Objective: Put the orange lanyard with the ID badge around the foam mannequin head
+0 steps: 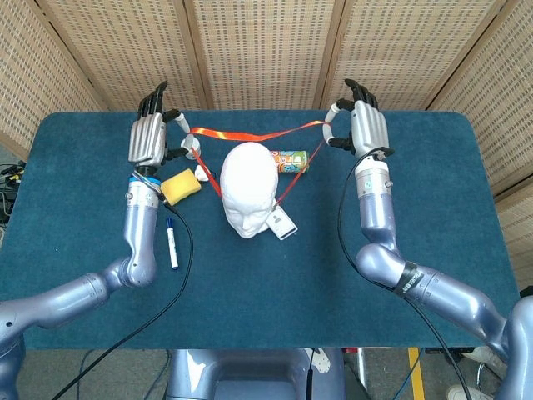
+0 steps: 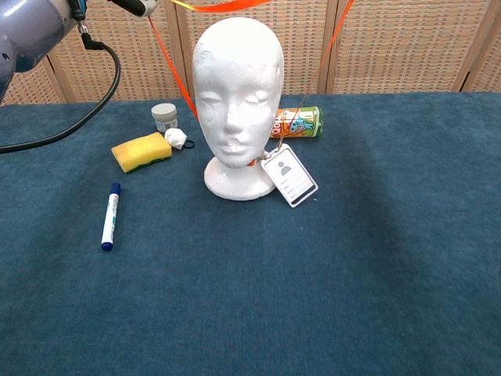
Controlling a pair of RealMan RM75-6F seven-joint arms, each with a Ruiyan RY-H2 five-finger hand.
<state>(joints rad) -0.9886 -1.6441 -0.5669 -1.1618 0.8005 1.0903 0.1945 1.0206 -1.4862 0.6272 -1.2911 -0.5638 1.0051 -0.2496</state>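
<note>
Two hands, left (image 1: 150, 139) and right (image 1: 364, 129), pinch the orange lanyard (image 1: 250, 136) in thumb and fingers (image 1: 334, 109), stretching its loop above and behind the foam head (image 1: 249, 187) on the tabletop (image 1: 433, 200). Limp, light ribbon should handle best held taut; both views show the badge (image 2: 289, 175) lifted, dangling beside the neck.

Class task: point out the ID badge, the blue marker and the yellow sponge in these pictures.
ID badge (image 2: 289, 175): chest view, middle of the card.
Blue marker (image 2: 109, 216): chest view, mid-barrel.
Yellow sponge (image 2: 141, 150): chest view, top face.
</note>
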